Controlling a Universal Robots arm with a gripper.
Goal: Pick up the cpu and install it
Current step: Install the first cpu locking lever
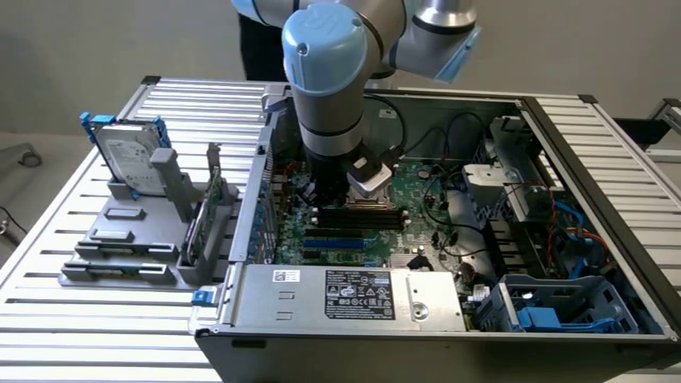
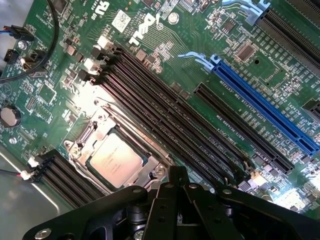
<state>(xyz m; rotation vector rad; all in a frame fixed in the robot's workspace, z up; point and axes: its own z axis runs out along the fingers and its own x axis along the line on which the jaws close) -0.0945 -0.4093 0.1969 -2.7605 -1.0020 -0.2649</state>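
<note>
My gripper hangs low over the motherboard inside the open computer case, jaws closed together with nothing between them. Just ahead of my jaws the cpu lies flat in its socket, ringed by the metal frame; it looks seated, though glare on the frame makes that hard to confirm. Beside the socket run the black memory slots, with the blue slot beyond.

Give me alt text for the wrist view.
The cpu sits in its metal-framed socket on a green motherboard, just beyond the black shut gripper. Black memory slots and a blue slot run alongside.
</note>
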